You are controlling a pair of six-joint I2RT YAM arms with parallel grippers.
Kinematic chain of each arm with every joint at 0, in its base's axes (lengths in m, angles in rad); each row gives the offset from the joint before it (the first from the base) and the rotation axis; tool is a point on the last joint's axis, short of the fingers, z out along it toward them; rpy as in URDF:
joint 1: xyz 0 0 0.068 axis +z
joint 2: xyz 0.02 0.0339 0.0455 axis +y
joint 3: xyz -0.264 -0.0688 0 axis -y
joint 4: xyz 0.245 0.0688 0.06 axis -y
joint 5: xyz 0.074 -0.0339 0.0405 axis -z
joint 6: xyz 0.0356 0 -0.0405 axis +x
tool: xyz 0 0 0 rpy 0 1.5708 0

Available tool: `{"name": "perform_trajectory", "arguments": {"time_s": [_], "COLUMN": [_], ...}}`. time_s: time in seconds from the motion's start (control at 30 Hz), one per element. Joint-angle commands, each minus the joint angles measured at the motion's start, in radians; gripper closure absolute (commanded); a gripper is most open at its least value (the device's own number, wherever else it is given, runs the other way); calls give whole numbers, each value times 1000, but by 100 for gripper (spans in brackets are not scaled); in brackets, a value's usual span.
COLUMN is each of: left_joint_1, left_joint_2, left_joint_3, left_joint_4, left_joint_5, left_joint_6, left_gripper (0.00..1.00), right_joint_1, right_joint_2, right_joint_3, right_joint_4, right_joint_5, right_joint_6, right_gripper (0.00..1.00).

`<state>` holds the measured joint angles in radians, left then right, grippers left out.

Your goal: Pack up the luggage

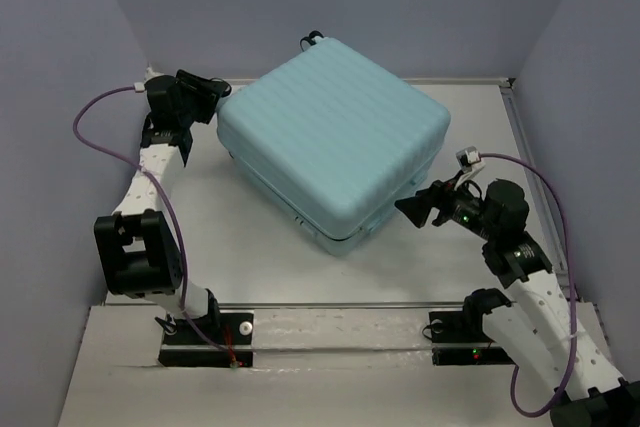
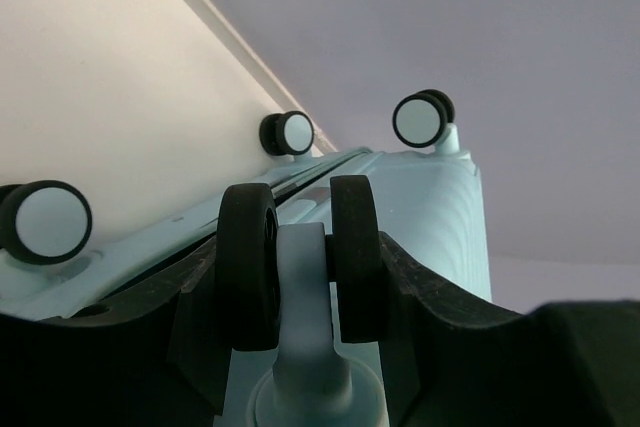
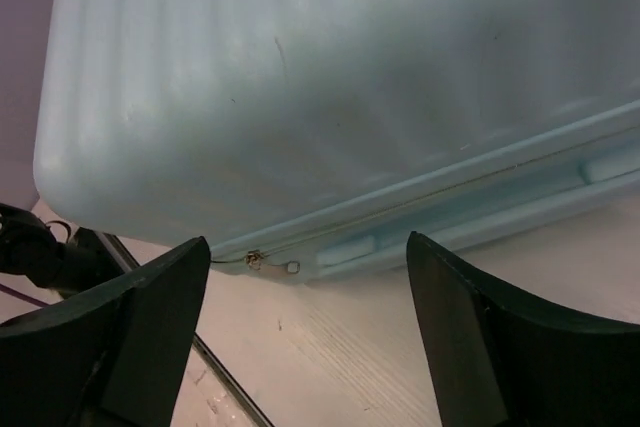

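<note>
The luggage is a pale aqua ribbed hard-shell suitcase lying flat and closed in the middle of the table. My left gripper is at its far left corner. In the left wrist view the left gripper is closed around a black double caster wheel on its aqua stem. My right gripper is open and empty, just off the case's near right side. In the right wrist view the right gripper faces the luggage shell and its zip seam, with a small metal zipper pull near the corner.
Three other casters show along the case's end. Grey-violet walls enclose the table on three sides. A metal rail runs along the near edge between the arm bases. Purple cables loop off both arms.
</note>
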<state>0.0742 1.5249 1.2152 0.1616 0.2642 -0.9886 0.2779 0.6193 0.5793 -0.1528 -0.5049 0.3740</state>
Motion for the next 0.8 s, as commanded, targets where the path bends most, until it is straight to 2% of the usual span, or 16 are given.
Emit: {"name": "perform_trajectory", "arguments": {"time_s": [0.0,0.03,0.07,0.1,0.2,0.33,0.37,0.4,0.43,0.47,0.5,0.53,0.57,0.67,0.7,0.77], "left_joint_1": [6,7,10,12,15,16,16,16,18,18,19,21,24,35,45,59], "left_joint_2": [-14,-11,-5,-3,14,40,53,60,66,73,75,77,75,58,29,-30], "left_joint_3": [-20,-29,-35,-43,-48,-49,-48,-37,-31,-26,-20,-19,-14,-8,-6,-2], "left_joint_4": [153,164,161,158,147,136,136,131,119,116,113,107,93,49,41,4], "left_joint_5": [32,32,26,21,21,15,12,12,10,6,1,-3,-16,-54,-87,-126], "left_joint_6": [56,56,60,65,77,90,97,100,105,111,116,122,136,168,182,228], "left_gripper": [94,94,94,94,94,88,83,72,67,61,51,45,31,10,1,1], "right_joint_1": [26,26,44,61,154,282,318,331,340,349,375,391,420,474,484,484], "right_joint_2": [-24,-14,-6,2,19,51,53,60,65,71,76,91,103,146,152,163], "right_joint_3": [-48,-55,-68,-76,-104,-119,-124,-130,-139,-144,-150,-156,-168,-188,-191,-194], "right_joint_4": [7,25,32,41,79,96,96,96,96,96,96,107,117,212,222,254], "right_joint_5": [-10,-26,-43,-41,23,112,161,176,187,204,218,235,247,272,328,365], "right_joint_6": [39,45,49,51,55,52,49,48,42,40,39,36,32,26,20,2], "right_gripper": [24,27,43,46,52,52,50,48,44,38,36,35,36,37,37,40]}}
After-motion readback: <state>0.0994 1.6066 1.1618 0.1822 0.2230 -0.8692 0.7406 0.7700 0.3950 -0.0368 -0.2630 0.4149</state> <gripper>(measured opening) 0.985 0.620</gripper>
